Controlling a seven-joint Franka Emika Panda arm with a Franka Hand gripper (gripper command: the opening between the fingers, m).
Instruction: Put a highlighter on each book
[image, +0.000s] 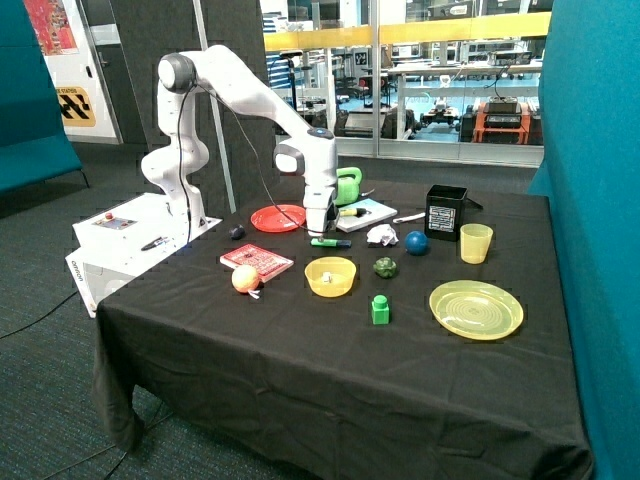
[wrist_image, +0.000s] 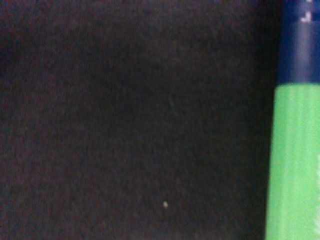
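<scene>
Teal partitions (image: 595, 200), grey carpet (image: 60, 400)

I see a black cloth over the counter (image: 300, 380). The arm (image: 240, 85) is white with dark grey joints. The green highlighter (image: 329, 242) has a dark navy end, clear in the wrist view (wrist_image: 295, 150). The red book (image: 257, 261) carries a pale patterned cover; the white book (image: 372, 212) holds a yellow highlighter (image: 350, 212). The plate (image: 277, 217) is red.
</scene>
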